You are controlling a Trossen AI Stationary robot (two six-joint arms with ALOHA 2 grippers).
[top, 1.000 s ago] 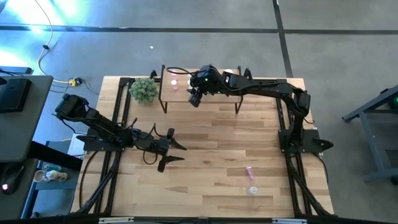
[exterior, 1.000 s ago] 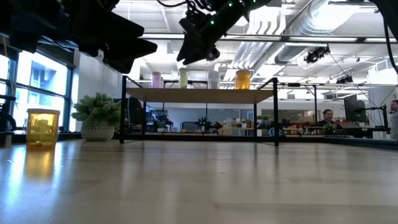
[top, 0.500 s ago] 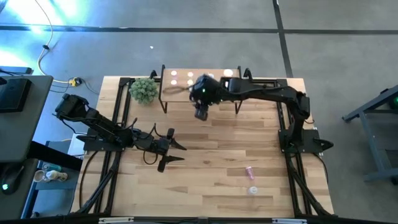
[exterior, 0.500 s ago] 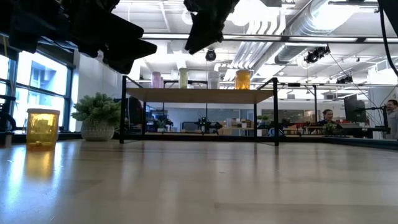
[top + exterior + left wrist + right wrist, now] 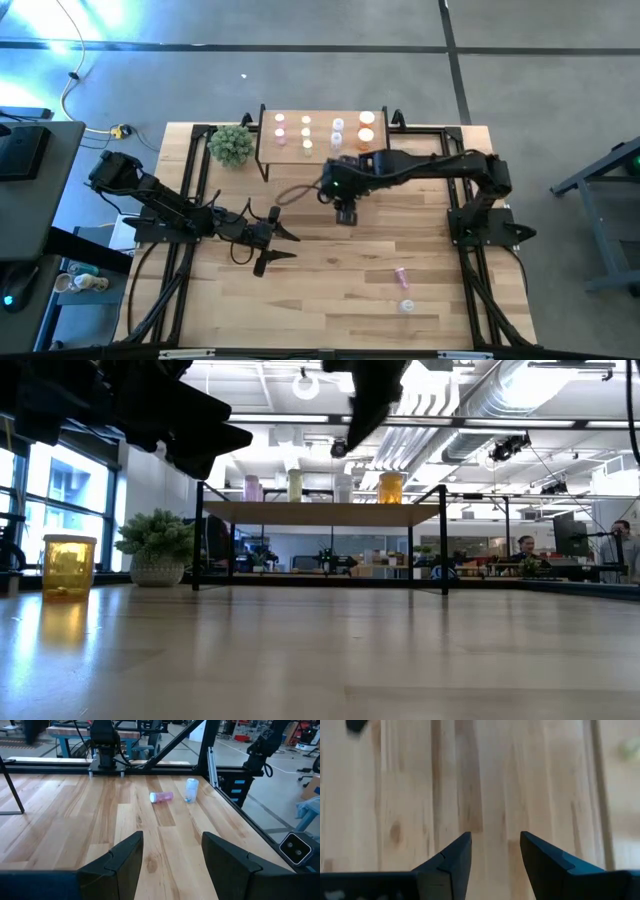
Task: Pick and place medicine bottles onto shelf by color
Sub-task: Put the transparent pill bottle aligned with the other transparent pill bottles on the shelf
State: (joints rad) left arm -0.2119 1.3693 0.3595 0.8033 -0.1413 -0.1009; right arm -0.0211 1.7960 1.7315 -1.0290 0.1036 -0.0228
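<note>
In the low view the right hand (image 5: 372,400) is cut off by the upper edge, and only its dark outline shows. In the high view the bottles on the shelf (image 5: 320,137) appear only as small caps, but their colours can still be told. In the low view a pink bottle (image 5: 253,488), a yellow-green bottle (image 5: 295,485), a clear bottle (image 5: 343,488) and an orange bottle (image 5: 390,487) stand upright in a row on the shelf.

One second ago the right hand was over the shelf. It has since withdrawn and is now over bare table (image 5: 330,260), just in front of the shelf. The left arm has not moved.

The right hand (image 5: 345,212) points down at the table. Its fingers (image 5: 450,860) are apart and hold nothing. The left hand (image 5: 275,245) waits low over the table's left part. Its fingers (image 5: 122,862) are also apart and empty.

Well ahead of the left hand, a second pink bottle (image 5: 161,797) lies on its side. Just beside it, a pale blue bottle (image 5: 191,789) stands upright. Both are on the table, apart from the right hand and on its side away from the shelf.
</note>
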